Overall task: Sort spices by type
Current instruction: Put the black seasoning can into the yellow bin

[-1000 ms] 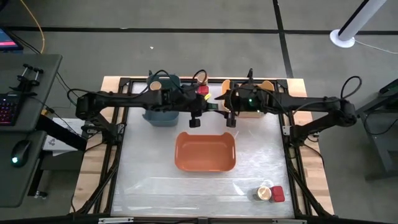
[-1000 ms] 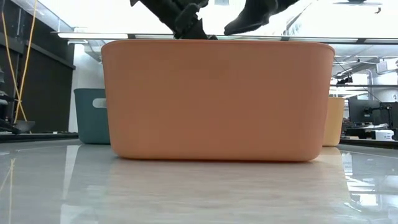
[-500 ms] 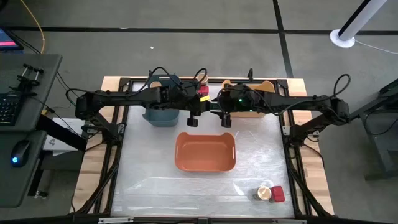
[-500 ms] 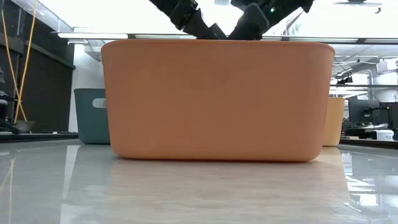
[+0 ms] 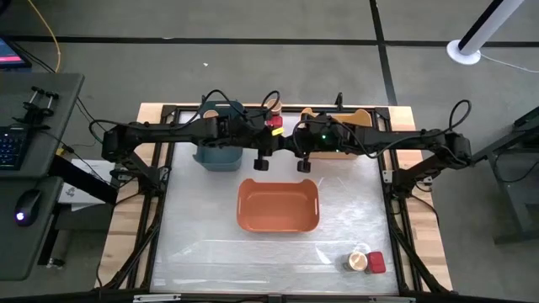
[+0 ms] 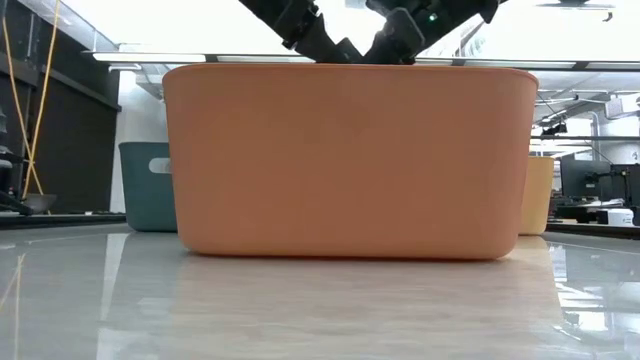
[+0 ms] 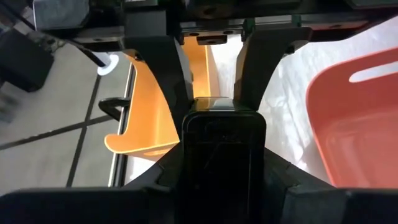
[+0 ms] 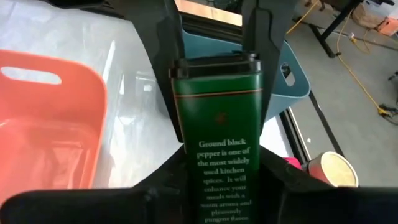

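A dark green pepper tin hangs in the air between both grippers, just beyond the far rim of the orange bin. My left gripper comes from the table's left and my right gripper from the right. Both are shut on the tin, one at each end. A tan-lidded jar and a red tin stand at the far edge. Another jar and red tin stand near the right front corner. In the low view the orange bin hides the held tin. My left gripper pinches one end of the pepper tin between its two fingers, slanting down from the table's left. The tin is lifted clear and lies level. My right gripper pinches the tin's other end, the lettered face showing between its fingers, slanting down from the table's right. Its fingertips flank the tin's far end in the left wrist view.
A blue bin with a tan-lidded jar inside stands far left, and a yellow bin far right. The orange bin sits mid-table under the grippers. Bare table lies on the near side and to both sides of the orange bin.
My right gripper has moved toward the table's left, closing the distance to my left gripper, which has shifted only slightly. In the low view the two grippers, already close together a second ago, now meet above the orange bin's far rim.
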